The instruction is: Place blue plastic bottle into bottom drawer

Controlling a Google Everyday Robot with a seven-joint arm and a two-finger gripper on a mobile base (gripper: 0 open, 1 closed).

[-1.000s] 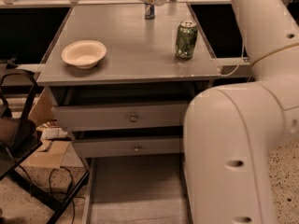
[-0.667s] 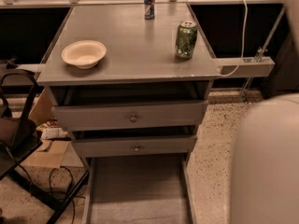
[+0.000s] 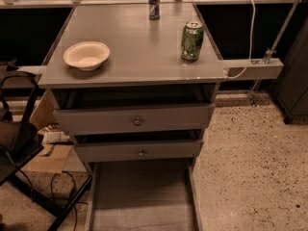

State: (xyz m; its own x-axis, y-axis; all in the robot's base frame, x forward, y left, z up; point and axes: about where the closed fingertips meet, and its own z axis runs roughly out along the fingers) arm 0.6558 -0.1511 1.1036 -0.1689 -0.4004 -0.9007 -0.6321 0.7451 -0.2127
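1. My arm filled the right side a second ago and has now left the view; my gripper is outside it too, so I cannot tell its state
2. The bottom drawer (image 3: 142,201) stands pulled open, with no bottle in it
3. The blue plastic bottle shows nowhere, not on the table top (image 3: 139,47) by the bowl (image 3: 86,55), green can (image 3: 192,41) or tall blue can (image 3: 154,1); I judge the placing is not yet done

no legible print on the green soda can (image 3: 192,41) or tall blue can (image 3: 154,1), end effector out of view
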